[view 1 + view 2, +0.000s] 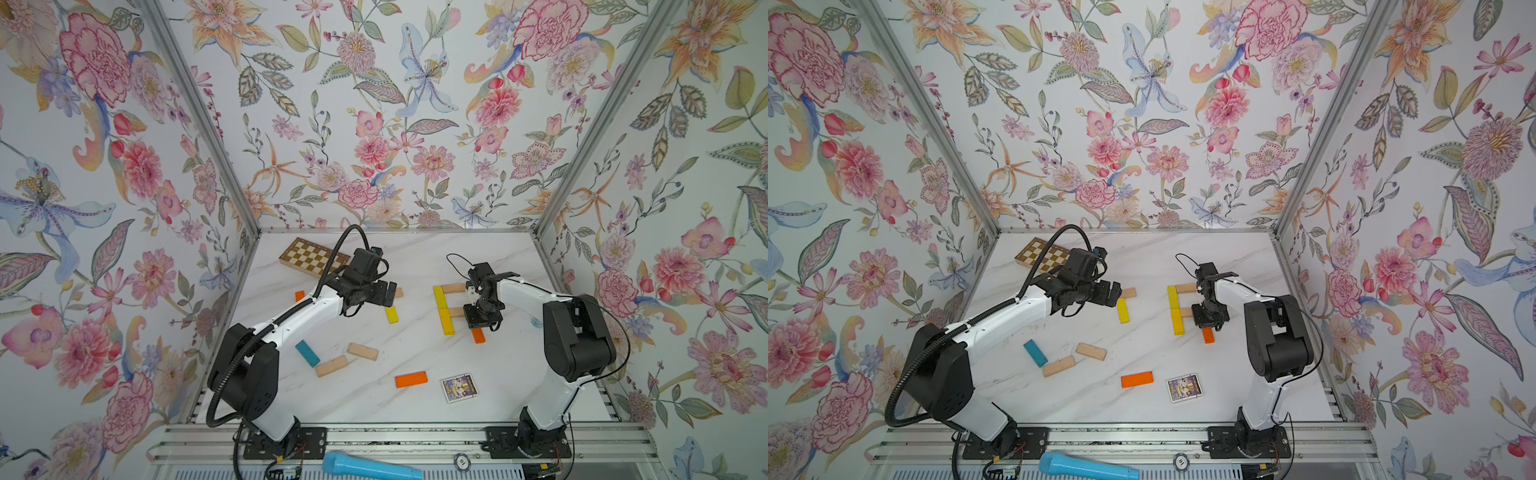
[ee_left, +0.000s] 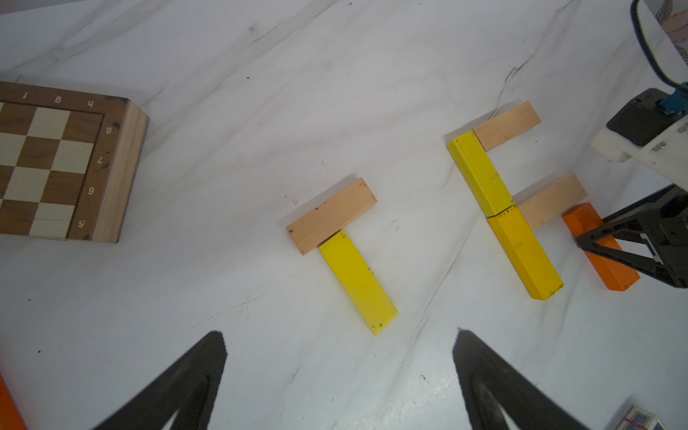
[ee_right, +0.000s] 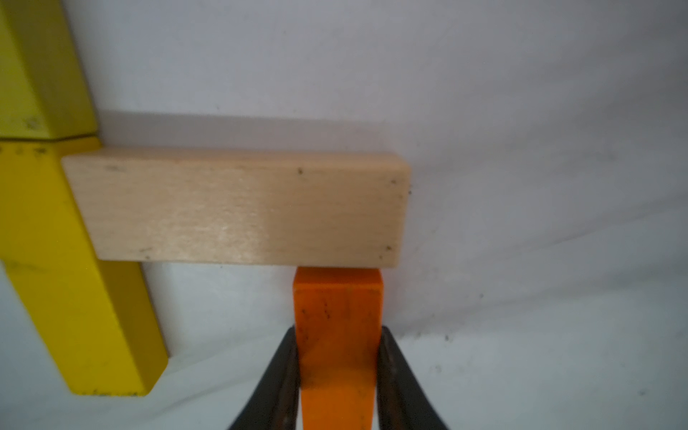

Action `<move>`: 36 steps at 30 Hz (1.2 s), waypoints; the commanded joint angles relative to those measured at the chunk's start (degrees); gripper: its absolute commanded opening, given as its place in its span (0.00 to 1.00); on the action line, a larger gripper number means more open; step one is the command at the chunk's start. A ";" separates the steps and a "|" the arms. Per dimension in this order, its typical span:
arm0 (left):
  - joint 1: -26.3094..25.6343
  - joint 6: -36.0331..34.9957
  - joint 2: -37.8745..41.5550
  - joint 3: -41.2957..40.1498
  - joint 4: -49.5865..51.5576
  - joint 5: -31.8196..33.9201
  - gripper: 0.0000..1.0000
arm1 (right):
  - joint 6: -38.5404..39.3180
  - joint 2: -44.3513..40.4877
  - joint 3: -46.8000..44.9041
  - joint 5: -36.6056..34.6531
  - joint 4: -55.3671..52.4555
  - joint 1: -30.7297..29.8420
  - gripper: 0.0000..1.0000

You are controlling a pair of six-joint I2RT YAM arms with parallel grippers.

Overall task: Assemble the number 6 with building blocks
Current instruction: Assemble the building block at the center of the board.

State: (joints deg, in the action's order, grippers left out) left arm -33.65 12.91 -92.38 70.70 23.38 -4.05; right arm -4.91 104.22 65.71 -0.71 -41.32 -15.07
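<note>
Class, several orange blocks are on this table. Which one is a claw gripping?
The orange block butted against the beige block, pinched by the right claw. The loose orange block lies untouched beside the picture card.

The orange block (image 3: 337, 335) in my right gripper (image 3: 338, 331) wears smooth, satiny paint with small dark scuffs. The beige block (image 3: 242, 208) at its end is bare matt wood, fine-grained and speckled. The yellow blocks (image 3: 74, 260) carry a smooth, faintly glossy paint, nicked at the ends. My fingers (image 3: 281, 372) are matt black plastic, rubbed brownish inside. The table (image 2: 260, 93) looks like smooth white marble with grey veins; the chequered board (image 2: 56, 160) is varnished wood.
</note>
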 commanded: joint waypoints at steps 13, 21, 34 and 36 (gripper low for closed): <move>0.54 0.01 -1.49 1.94 0.80 0.30 0.99 | 0.77 3.78 0.21 -1.69 -0.12 0.53 0.32; 0.35 0.10 -1.53 2.06 0.79 0.26 0.99 | 0.69 3.79 0.21 -1.75 -0.08 0.65 0.32; 0.47 0.28 -0.95 1.80 0.71 0.11 0.99 | 0.34 3.61 -0.06 -1.65 -0.11 0.63 0.32; 0.48 0.28 -0.96 1.71 0.71 0.13 0.99 | 0.34 3.62 -0.10 -1.35 -0.09 0.65 0.32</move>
State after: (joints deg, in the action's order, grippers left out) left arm -33.65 12.93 -93.34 71.09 23.38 -4.08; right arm -4.71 105.12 66.70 -0.95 -41.30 -14.92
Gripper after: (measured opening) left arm 0.989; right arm 0.323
